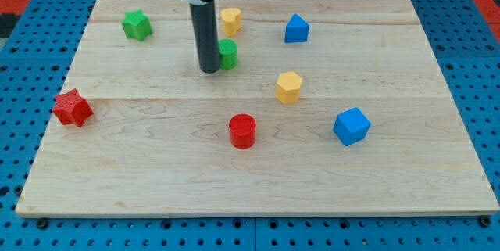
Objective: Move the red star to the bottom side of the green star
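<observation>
Nearest the view's bottom, the red cylinder (242, 130) is standing on the desk (258, 181), with the blue cube (351, 126) off to the view's right of it. Further up, my tip (209, 69) is resting just beside the green cylinder (227, 53), on its left, well apart from both stars; I am carrying no jaws at all, only the rod, so nothing is being gripped. The red star (73, 108) is sitting at the desk's left edge, about halfway up, and the green star (137, 25) is sitting near the top left corner, above and to the right of it. To do this step well, I judge that I should be swinging my tip round to the left and lower side of the red star, then pushing it gently rightward and a little upward so it stops directly below the green star without touching it. Approaching from the outer side looks tight, because the star is lying so close to the edge. As a star it is showing no real long axis; one point seems to be aiming toward the view's top, though I cannot tell for sure. A yellow block (288, 87), another yellow block (230, 20) and a second blue block (296, 29) are lying clear of that route.
</observation>
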Robot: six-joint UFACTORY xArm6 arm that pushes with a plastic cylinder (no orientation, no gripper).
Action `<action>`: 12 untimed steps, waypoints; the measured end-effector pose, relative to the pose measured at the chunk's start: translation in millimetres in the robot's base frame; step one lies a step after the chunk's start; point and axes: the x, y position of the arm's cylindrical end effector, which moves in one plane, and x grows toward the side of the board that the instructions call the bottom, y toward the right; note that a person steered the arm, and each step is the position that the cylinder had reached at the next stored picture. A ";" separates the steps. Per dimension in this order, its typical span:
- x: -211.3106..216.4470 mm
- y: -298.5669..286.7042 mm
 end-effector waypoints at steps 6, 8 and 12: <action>72.6 -84.0; 92.0 -203.6; 84.2 -102.7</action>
